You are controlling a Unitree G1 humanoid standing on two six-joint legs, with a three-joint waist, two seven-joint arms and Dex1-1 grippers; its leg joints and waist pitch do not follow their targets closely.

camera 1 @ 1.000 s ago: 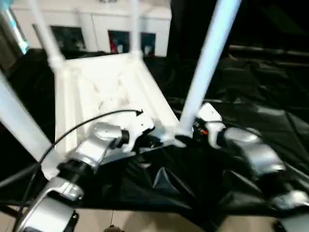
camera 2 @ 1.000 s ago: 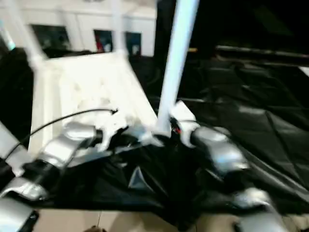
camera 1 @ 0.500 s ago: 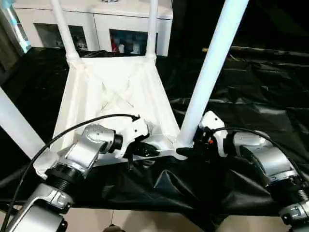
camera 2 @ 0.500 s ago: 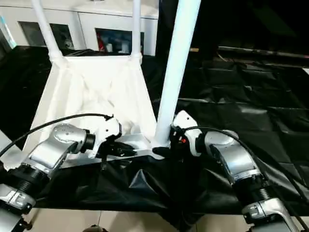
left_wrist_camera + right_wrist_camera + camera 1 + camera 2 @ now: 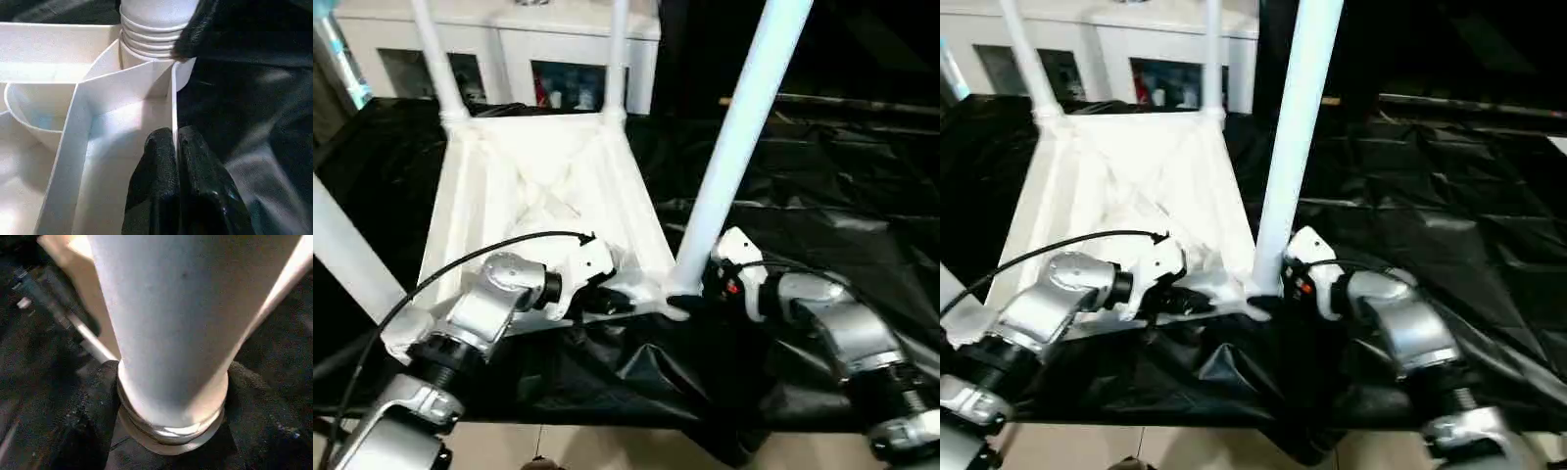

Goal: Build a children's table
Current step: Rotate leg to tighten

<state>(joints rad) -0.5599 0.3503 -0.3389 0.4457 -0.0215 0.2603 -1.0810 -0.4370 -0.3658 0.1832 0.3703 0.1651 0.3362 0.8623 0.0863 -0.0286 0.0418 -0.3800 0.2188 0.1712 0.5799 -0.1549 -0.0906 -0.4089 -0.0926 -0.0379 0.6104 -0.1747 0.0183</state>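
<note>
From the head camera I see the upturned tabletop (image 5: 538, 186) on the black-draped desk (image 5: 822, 196) with all four legs standing; my right tool (image 5: 690, 296) has drawn in around the near right leg (image 5: 729, 166) at its socket over the last second. The left wrist camera shows my left tool (image 5: 176, 161) clenched on the tabletop's thin rim. In the right wrist camera the fingers (image 5: 95, 396) flank the leg's base, so I judge the last leg is being seated
</note>
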